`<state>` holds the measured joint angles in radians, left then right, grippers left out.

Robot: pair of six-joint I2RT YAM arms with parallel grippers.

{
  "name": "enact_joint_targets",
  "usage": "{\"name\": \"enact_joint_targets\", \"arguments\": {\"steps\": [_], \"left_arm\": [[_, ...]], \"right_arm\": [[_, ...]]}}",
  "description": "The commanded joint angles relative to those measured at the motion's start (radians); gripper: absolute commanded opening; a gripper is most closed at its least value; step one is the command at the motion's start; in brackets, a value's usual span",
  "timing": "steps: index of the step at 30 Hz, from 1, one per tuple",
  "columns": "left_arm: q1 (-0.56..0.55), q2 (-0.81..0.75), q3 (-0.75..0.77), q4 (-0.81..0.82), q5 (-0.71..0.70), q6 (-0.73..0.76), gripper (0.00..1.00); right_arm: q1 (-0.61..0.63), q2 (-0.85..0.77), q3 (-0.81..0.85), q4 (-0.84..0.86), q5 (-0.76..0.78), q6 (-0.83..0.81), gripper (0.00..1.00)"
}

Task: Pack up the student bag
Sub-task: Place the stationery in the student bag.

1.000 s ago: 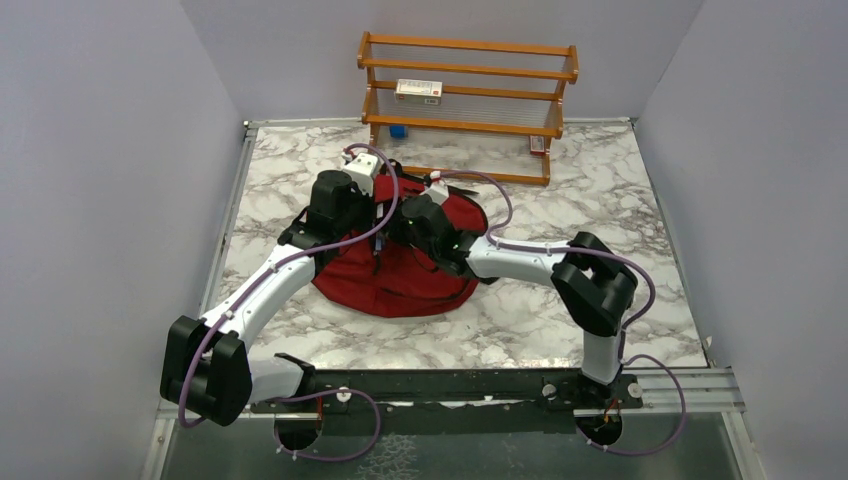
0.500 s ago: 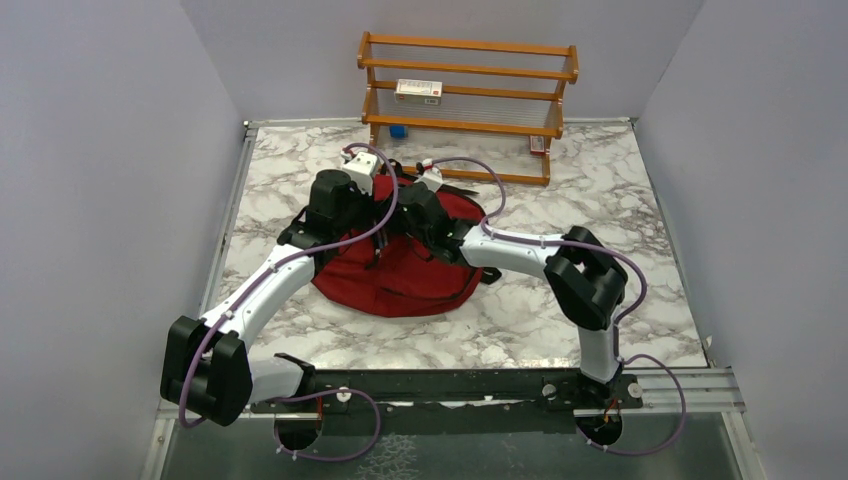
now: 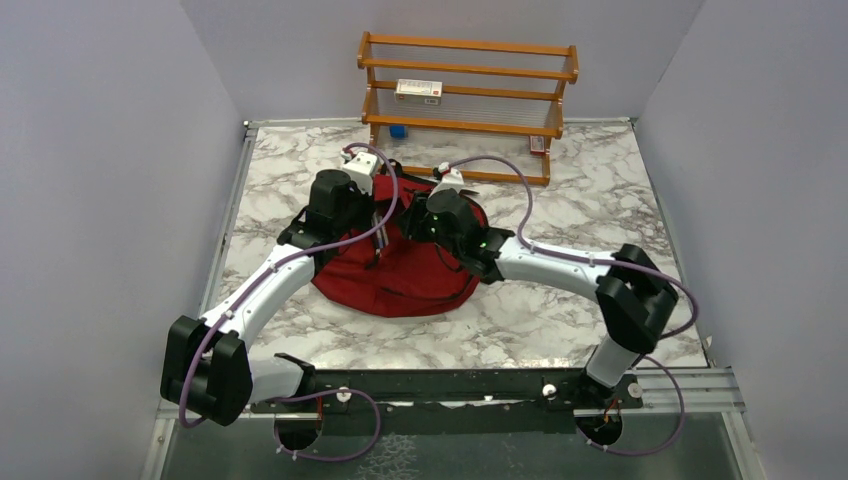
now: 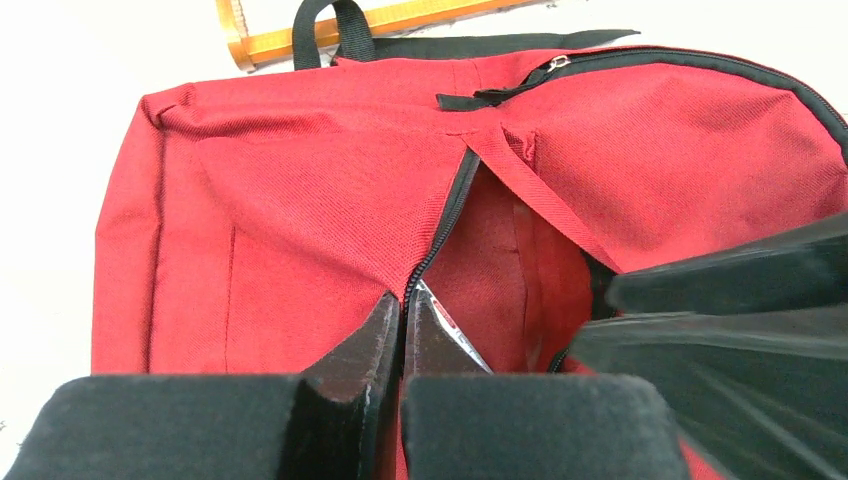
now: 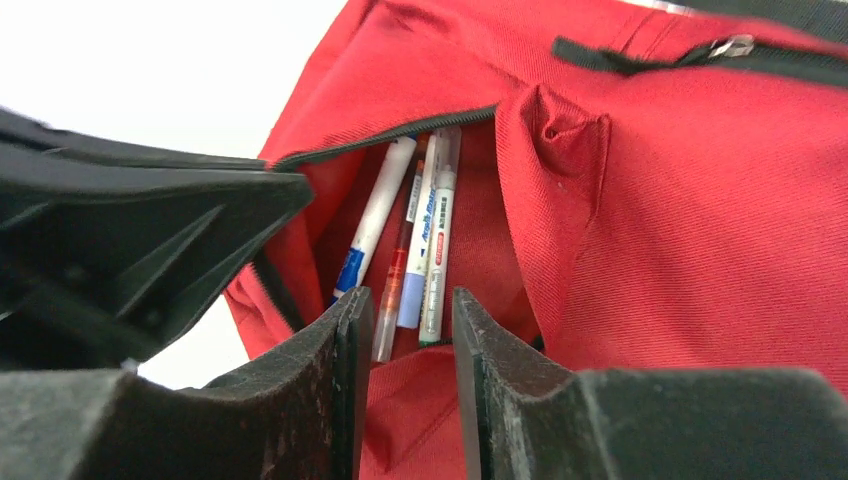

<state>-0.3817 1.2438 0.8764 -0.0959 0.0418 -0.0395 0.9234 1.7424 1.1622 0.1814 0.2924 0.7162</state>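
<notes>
The right gripper [image 5: 410, 300] has just opened partway and is empty, leaving the pens [image 5: 425, 230] inside the student bag [image 5: 680, 200] just past its fingertips, while the left gripper [image 4: 403, 310] stays pinched shut on the zipper edge [image 4: 440, 230], so the pens look packed.

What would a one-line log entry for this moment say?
left fingers: shut on backpack pocket edge | right fingers: apart, empty, over pocket | pens: inside pocket

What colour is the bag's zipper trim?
Black zipper trim; clearest in the left wrist view.
</notes>
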Motion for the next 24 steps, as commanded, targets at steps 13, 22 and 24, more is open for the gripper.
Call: {"name": "enact_joint_targets", "arguments": {"steps": [13, 22, 24], "left_arm": [[-0.019, 0.02, -0.019, 0.093, 0.107, -0.066, 0.0], [-0.019, 0.085, 0.04, 0.086, 0.091, -0.115, 0.0], [-0.019, 0.095, 0.044, 0.082, 0.092, -0.126, 0.0]], "right_arm": [[0.0, -0.386, -0.201, -0.282, -0.018, -0.103, 0.43], [-0.001, -0.392, -0.178, -0.419, -0.078, -0.173, 0.54], [0.0, -0.4, -0.191, -0.422, -0.085, -0.186, 0.56]]}}
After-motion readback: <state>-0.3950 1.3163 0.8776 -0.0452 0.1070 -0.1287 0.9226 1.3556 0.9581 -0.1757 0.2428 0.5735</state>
